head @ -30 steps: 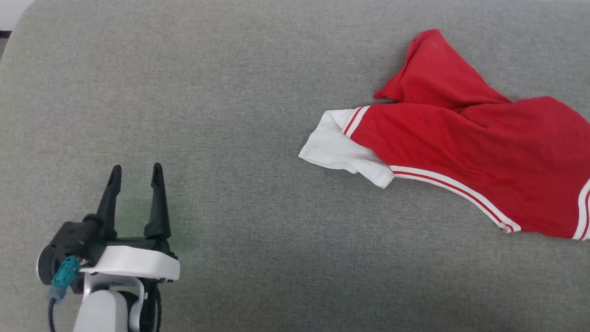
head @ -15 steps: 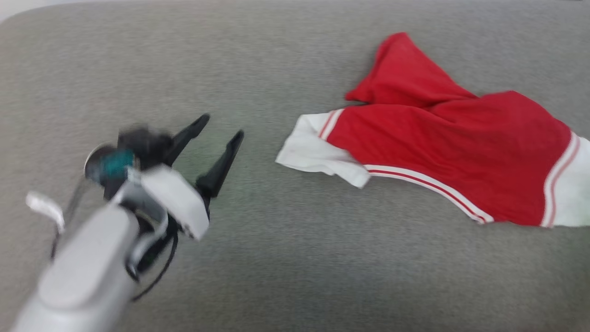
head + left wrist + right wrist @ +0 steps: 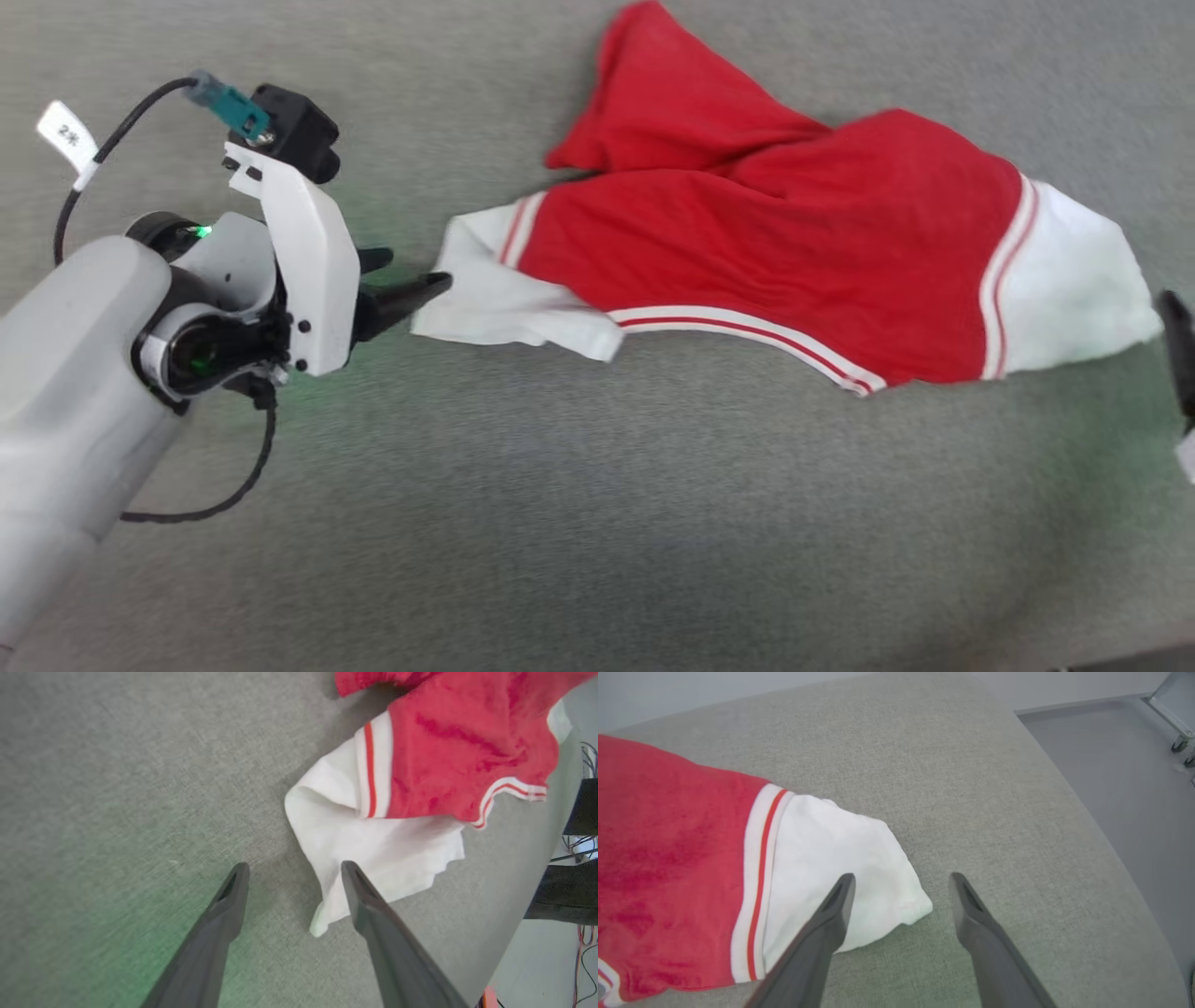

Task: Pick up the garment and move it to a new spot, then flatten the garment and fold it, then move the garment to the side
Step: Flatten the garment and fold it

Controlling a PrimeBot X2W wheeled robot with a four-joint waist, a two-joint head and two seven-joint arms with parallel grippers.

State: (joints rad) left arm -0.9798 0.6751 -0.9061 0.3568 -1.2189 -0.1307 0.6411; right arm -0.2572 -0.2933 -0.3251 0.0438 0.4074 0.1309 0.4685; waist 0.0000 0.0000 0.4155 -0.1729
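So the shirt [image 3: 766, 243] is lying rumpled on the grey cushion [image 3: 597, 523], in the upper middle of the head view. It isn't flat at all: a red flap is bunched up at the far side. One white sleeve with the striped trim sticks out toward the robot's left, the other toward its right.

The left gripper [image 3: 418, 267] is right at the left sleeve. Its fingers are spread apart with nothing between them, and one tip is just at the sleeve's edge. From its wrist view that finger overlaps the white fabric, but I can't tell if it actually touches.

The right gripper [image 3: 902, 877] is over at the other sleeve, fingers also spread wide, with the sleeve's corner showing in the gap. It isn't gripping anything.

Past the cushion's edge there's grey floor [image 3: 1111, 756].
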